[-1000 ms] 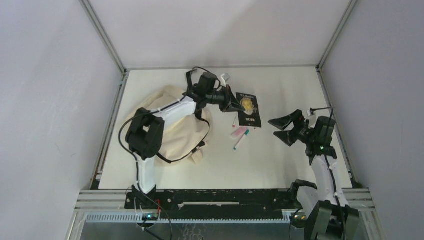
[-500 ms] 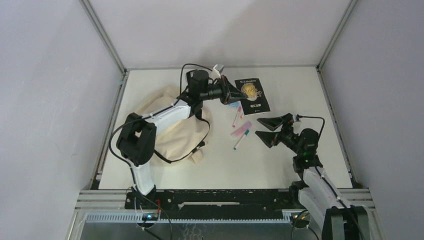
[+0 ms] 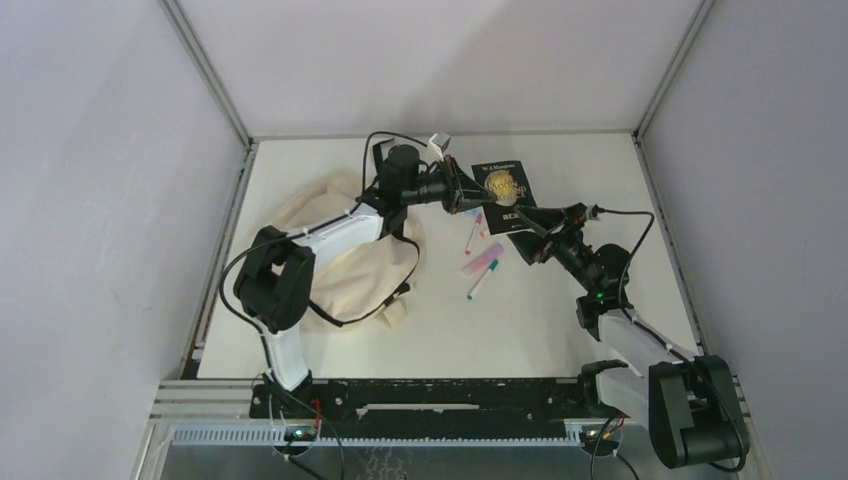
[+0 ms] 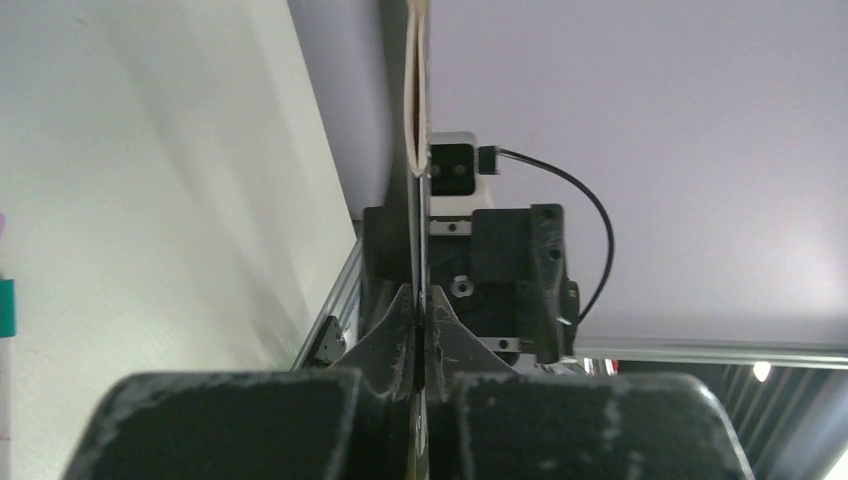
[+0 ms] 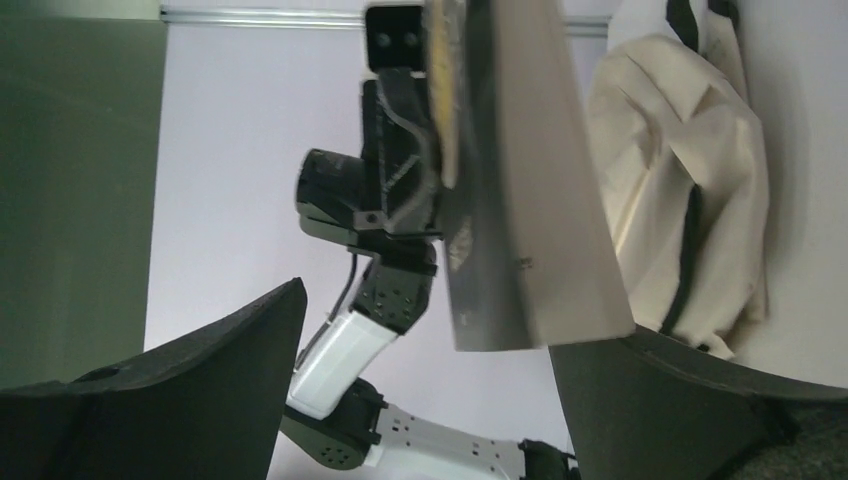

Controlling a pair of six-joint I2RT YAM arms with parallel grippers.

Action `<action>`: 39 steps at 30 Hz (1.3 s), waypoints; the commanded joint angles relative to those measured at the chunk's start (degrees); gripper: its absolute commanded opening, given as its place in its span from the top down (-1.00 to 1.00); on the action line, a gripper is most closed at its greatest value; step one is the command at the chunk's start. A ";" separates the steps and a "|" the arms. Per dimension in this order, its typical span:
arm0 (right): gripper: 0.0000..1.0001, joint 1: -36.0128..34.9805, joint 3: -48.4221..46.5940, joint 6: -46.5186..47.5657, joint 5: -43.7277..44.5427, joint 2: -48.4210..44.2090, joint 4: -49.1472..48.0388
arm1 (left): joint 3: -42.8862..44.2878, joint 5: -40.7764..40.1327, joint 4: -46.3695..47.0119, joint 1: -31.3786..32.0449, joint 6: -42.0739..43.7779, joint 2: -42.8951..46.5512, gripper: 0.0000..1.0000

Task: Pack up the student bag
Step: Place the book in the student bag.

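Note:
The student bag (image 3: 345,265), cream fabric with black straps, lies at the left of the table under my left arm; it also shows in the right wrist view (image 5: 680,170). My left gripper (image 3: 461,193) is shut on the edge of a black book with a gold emblem (image 3: 506,186) and holds it raised. In the left wrist view my gripper (image 4: 421,300) pinches the book (image 4: 414,110), seen edge-on. My right gripper (image 3: 528,236) is open at the book's near corner. In the right wrist view that gripper (image 5: 430,320) is open, with the book's corner (image 5: 525,230) between the jaws.
A pink marker (image 3: 478,263), a teal-capped pen (image 3: 482,280) and another pen (image 3: 475,232) lie on the table between the bag and my right arm. Aluminium rails (image 3: 660,200) edge the table at both sides.
My left gripper has raised the book. My right arm has reached forward and left, bringing its open jaws to the book's corner.

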State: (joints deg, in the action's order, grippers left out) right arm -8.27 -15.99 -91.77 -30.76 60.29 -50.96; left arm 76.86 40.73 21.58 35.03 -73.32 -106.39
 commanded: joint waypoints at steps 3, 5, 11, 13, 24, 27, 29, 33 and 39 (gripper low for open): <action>-0.81 2.90 -2.69 -1.83 3.33 -0.05 -7.37 | -1.79 0.25 -2.85 0.28 5.04 3.78 1.00; -0.76 4.14 -2.59 -1.55 3.18 -1.04 -6.30 | -2.06 0.35 -3.13 0.31 5.36 3.93 1.00; -0.54 6.37 -2.65 1.44 2.99 -4.80 -0.27 | -2.40 0.99 -3.32 0.39 5.56 3.73 1.00; -0.41 6.40 -2.64 2.46 2.85 -5.62 1.39 | -2.41 1.11 -3.36 0.47 5.64 3.82 1.00; 0.03 2.52 -8.42 14.93 4.77 -8.47 21.32 | -2.47 0.78 -4.01 0.55 6.77 4.39 1.00; 0.09 2.23 -8.81 16.60 5.97 -8.76 23.36 | -2.50 0.80 -4.34 0.65 7.00 4.58 1.00; 0.16 2.21 -9.03 16.87 5.78 -8.23 23.94 | -2.59 0.84 -4.40 0.65 7.09 4.57 1.00; 0.56 2.05 -9.06 16.87 5.52 -6.92 24.22 | -2.59 1.06 -4.57 0.74 7.29 4.58 1.00; 1.00 2.27 -9.12 17.59 6.08 -7.49 27.06 | -2.36 0.80 -6.12 0.72 8.86 4.95 1.00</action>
State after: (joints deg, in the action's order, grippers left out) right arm -5.82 -23.09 -75.72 -25.56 53.63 -25.12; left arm 75.68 40.77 15.55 35.29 -67.40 -104.95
